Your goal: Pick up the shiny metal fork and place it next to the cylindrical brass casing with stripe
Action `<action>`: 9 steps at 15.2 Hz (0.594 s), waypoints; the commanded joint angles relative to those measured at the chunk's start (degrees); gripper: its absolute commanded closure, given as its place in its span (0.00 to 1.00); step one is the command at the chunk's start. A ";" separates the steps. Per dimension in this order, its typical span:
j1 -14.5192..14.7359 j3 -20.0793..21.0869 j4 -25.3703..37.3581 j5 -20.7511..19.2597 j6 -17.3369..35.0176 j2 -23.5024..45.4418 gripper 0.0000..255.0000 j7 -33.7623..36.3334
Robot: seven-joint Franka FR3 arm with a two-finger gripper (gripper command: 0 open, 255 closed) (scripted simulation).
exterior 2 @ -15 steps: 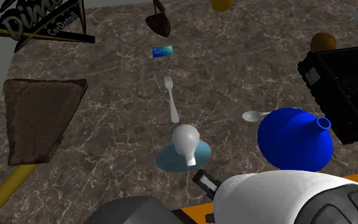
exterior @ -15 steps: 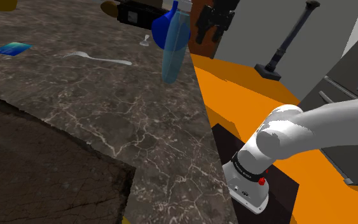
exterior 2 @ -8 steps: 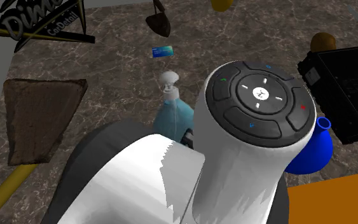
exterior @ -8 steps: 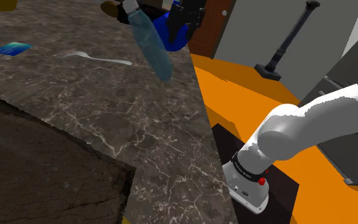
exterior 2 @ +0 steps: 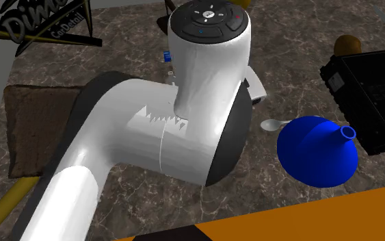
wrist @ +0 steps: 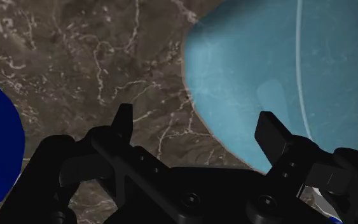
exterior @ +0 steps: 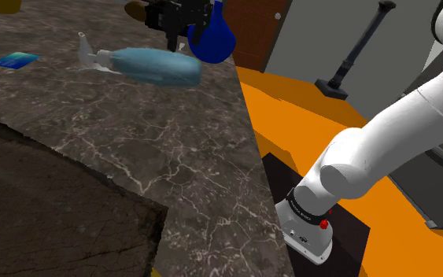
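Observation:
My black gripper (wrist: 196,127) is open above the dark marble counter (wrist: 107,63), with nothing between its fingers. One fingertip (wrist: 271,130) hangs over the rim of a light blue pump bottle (wrist: 285,83). That bottle (exterior: 150,65) lies on its side on the counter, pump head pointing to the shoulder view's left. It covers the spot where the pale fork lay. The gripper (exterior: 179,17) hovers just behind the bottle, beside a dark blue vase (exterior: 213,35). In the second exterior view my white arm (exterior 2: 177,123) hides the middle of the counter.
A blue vase (exterior 2: 317,150), a small spoon (exterior 2: 273,124) and a black box (exterior 2: 372,92) stand at the second exterior view's right. A blue card (exterior: 13,60) lies at the shoulder view's far left and a dark mat (exterior: 46,204) nearer. The orange floor (exterior: 306,118) lies past the counter edge.
The upright blue bottle has tipped and fallen flat toward the shoulder view's left, over the fork. My arm has swung out over the counter, blocking the second exterior view.

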 commanded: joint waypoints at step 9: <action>4.76 7.30 16.60 -8.02 0.76 19.64 0.00 4.09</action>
